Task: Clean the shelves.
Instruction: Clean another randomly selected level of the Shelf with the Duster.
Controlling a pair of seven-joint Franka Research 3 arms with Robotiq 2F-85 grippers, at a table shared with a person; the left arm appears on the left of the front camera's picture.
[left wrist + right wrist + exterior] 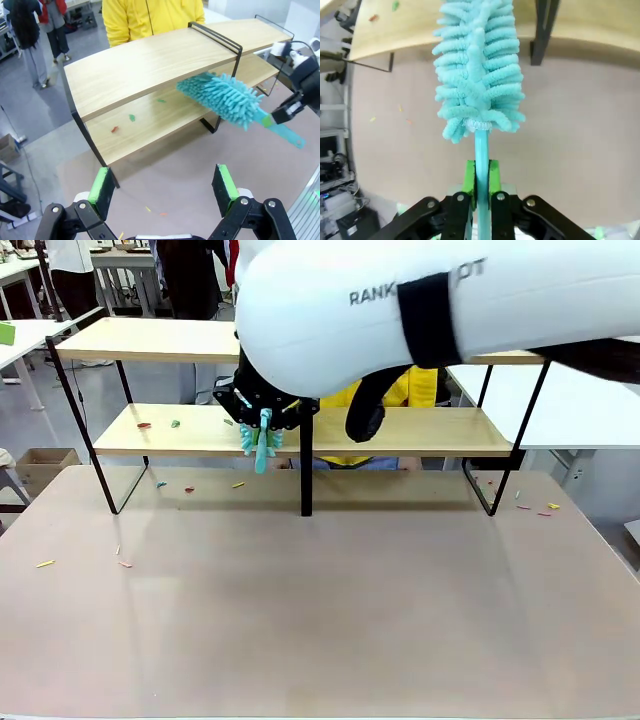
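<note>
The shelves [400, 432] are two light-wood boards in a black frame, spanning the table. My right gripper [264, 420] is shut on the handle of a teal fluffy duster [262, 448], just left of the black centre post [306, 475]. The duster head [222, 96] is held up at the front edge of the lower board [150, 122]. From the right wrist, the gripper [481, 181] clamps the thin teal handle, with the head [477, 70] reaching toward the lower board [420, 25]. My left gripper [163, 185] hangs open above the table, holding nothing.
Red and green scraps [145, 425] lie on the lower board's left part [132, 118]. More scraps are scattered on the table [125, 562] at left and at right [545, 508]. A person in a yellow top [150, 17] stands behind the shelves.
</note>
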